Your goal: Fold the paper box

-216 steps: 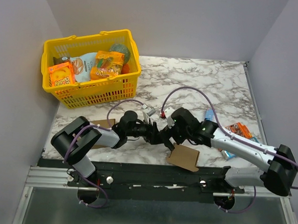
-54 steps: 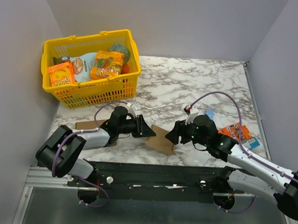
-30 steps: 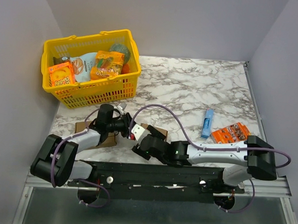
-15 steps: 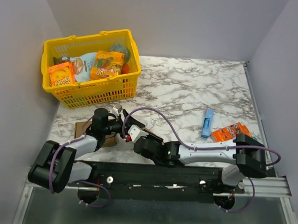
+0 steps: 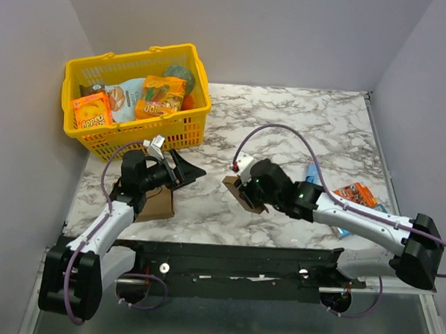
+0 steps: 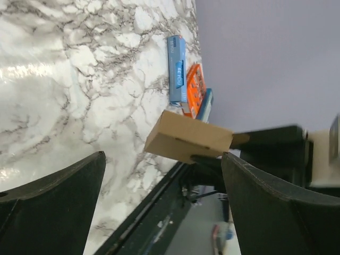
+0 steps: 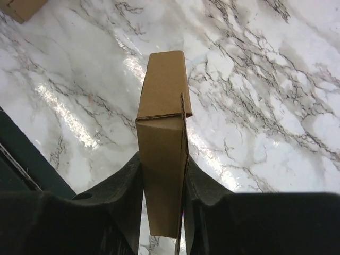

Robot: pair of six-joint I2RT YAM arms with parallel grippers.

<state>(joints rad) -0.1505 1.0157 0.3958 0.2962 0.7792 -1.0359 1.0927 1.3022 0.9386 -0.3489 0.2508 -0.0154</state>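
**Box Gripped on Edge by Right Arm, Flaps Left to Tuck**

Top view: the paper box [image 5: 244, 194] sits at about 6 o'clock on the tabletop [image 5: 300, 126], lifted off the marble and clamped in the right jaws. At 8 o'clock the left jaws gape wide and hold nothing. They point toward the box from well apart. A flat cardboard rectangle [image 5: 157, 202] lies under the left arm, and the yellow basket [image 5: 142, 136] stands at 10 o'clock.

Left wrist view: between the spread left fingers [image 6: 58, 207], the box [image 6: 188, 139] shows as a shallow brown block. A small tab juts out at its 3 o'clock end, beside the right arm.

Right wrist view: the right fingers [image 7: 119, 191] press on both broad faces of the box [image 7: 162, 143], which stands on edge. A slanted crease crosses its narrow face, and a loose flap edge runs down its 3 o'clock side.

The body looks formed, so the task seems partly done. The loose flap and tab are probably what remains, and the left jaws would have to close in to do it.
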